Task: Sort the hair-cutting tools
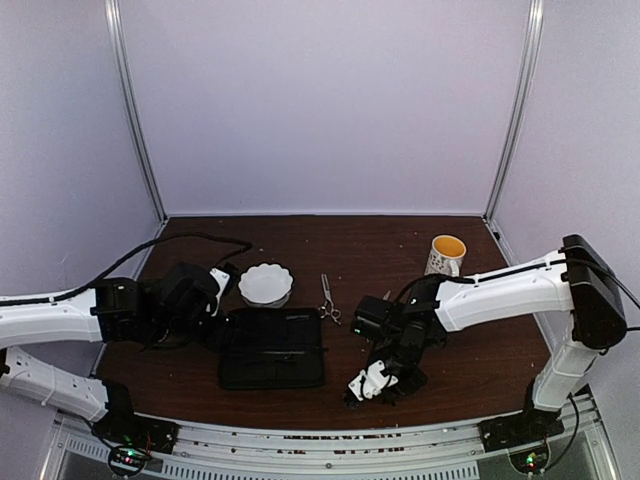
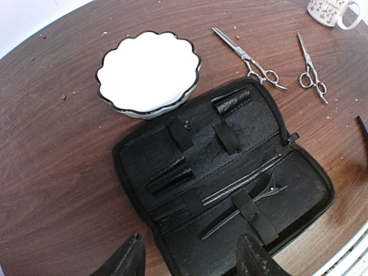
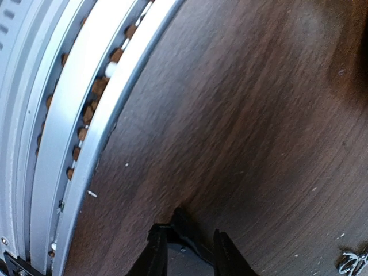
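Note:
Two silver scissors lie on the table beyond the open black case [image 2: 190, 144]: one [image 2: 248, 58] near the case, the other [image 2: 311, 72] to its right. Only the first shows in the top view [image 1: 327, 298]; the other's ring handles show in the right wrist view [image 3: 352, 261]. One dark hair clip [image 2: 247, 206] sits under a strap in the case. My left gripper [image 2: 190, 261] is open and empty over the case's near left end [image 1: 212, 325]. My right gripper [image 3: 187, 253] is open at a dark pointed hair clip [image 3: 188, 227] on the table, near the front edge [image 1: 368, 385].
A white scalloped bowl [image 2: 148, 72] stands behind the case's left end. A patterned mug [image 1: 446, 255] stands at the back right. A thin dark strip [image 2: 362, 129] shows at the left wrist view's right edge; I cannot tell what it is. The metal front rail [image 3: 86, 144] is close to my right gripper.

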Available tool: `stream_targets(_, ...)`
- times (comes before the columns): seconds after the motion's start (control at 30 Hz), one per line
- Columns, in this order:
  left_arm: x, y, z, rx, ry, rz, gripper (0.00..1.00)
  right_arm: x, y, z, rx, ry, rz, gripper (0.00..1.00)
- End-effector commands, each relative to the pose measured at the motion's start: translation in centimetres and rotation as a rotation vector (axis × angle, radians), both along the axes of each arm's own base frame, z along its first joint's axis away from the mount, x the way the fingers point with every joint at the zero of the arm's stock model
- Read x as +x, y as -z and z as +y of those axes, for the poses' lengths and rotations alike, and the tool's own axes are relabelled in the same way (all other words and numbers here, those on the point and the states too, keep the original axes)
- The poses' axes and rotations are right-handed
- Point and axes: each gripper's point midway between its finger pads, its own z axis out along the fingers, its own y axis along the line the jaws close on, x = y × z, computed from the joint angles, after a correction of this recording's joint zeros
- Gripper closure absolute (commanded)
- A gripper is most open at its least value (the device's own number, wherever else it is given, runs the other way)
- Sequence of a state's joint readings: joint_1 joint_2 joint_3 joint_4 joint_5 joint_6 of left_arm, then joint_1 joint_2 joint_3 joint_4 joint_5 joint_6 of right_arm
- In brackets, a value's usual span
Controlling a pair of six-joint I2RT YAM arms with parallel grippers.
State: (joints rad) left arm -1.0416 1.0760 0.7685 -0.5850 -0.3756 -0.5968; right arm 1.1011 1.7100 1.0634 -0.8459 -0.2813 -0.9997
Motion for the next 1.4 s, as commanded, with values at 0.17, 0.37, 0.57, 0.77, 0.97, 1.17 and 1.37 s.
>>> stream_targets(0.17, -0.4, 0.0, -1.5, 0.043, 0.11, 0.027, 0.43, 1.7, -5.4, 2.0, 0.199, 0.263, 0.188, 0.61)
stream_targets(0.37, -0.8, -1.4, -7.0, 0.034, 0.251, 0.045, 0.43, 6.5, -10.1, -2.2, 0.381, 0.577, 0.166, 0.61)
stream_targets(0.57, -1.7, -0.8, -15.7, 0.102, 0.454, 0.094, 0.44, 14.4, -13.5, -7.4, 0.614, 0.974, -0.055, 0.59)
stream_targets(0.77, -2.2, 0.6, -23.1, 0.067, 0.58, 0.196, 0.45, 18.3, -17.0, -11.3, 0.749, 1.168, -0.228, 0.55)
stream_targets(0.97, -2.8, 1.1, -29.5, 0.016, 0.648, 0.269, 0.46, 19.2, -17.9, -12.0, 0.774, 1.197, -0.286, 0.54)
stream_targets(1.17, -4.3, 5.7, -31.5, 0.102, 0.61, 0.393, 0.46, 19.4, -17.7, -12.1, 0.774, 1.204, -0.29, 0.54)
stream_targets(1.37, -7.0, 8.9, -31.3, 0.181, 0.624, 0.468, 0.46, 19.4, -17.8, -12.0, 0.779, 1.199, -0.295, 0.54)
